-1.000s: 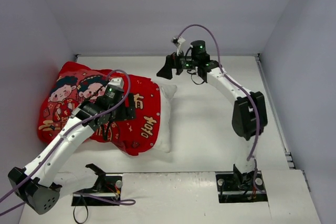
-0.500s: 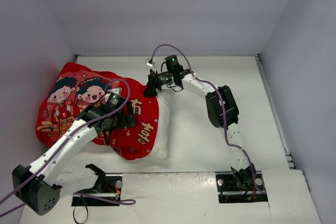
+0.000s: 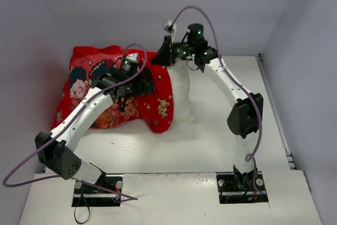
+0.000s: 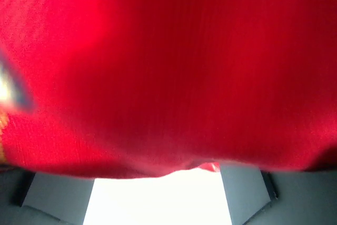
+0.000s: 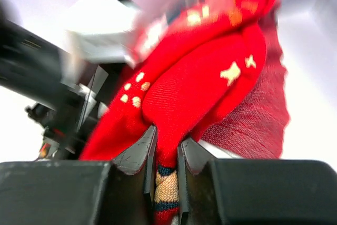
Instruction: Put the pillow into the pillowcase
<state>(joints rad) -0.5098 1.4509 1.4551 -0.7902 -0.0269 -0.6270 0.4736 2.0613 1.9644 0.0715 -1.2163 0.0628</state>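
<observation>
The red pillowcase [image 3: 87,59] is bunched and raised at the back left of the table. The white pillow [image 3: 181,96] sticks out of its right side and hangs down to the table. My right gripper [image 3: 162,56] is at the pillowcase's upper right edge. In the right wrist view, the right gripper [image 5: 165,148] is shut on a fold of the red pillowcase [image 5: 205,77]. My left gripper [image 3: 146,81] lies against the pillowcase's front. In the left wrist view, the red pillowcase [image 4: 168,67] fills the frame, and the grey fingers [image 4: 52,198] of the left gripper [image 4: 158,188] stand wide apart over something white.
The white table [image 3: 221,146] is boxed in by grey walls at the back [image 3: 158,14], left and right. Purple cables [image 3: 210,30] loop over both arms. The arm bases [image 3: 242,183] sit at the near edge.
My right gripper dropped to the pillowcase's edge, shut on it and lifted it towards the back wall. The left arm followed to the back, and the bundle now stands raised.
</observation>
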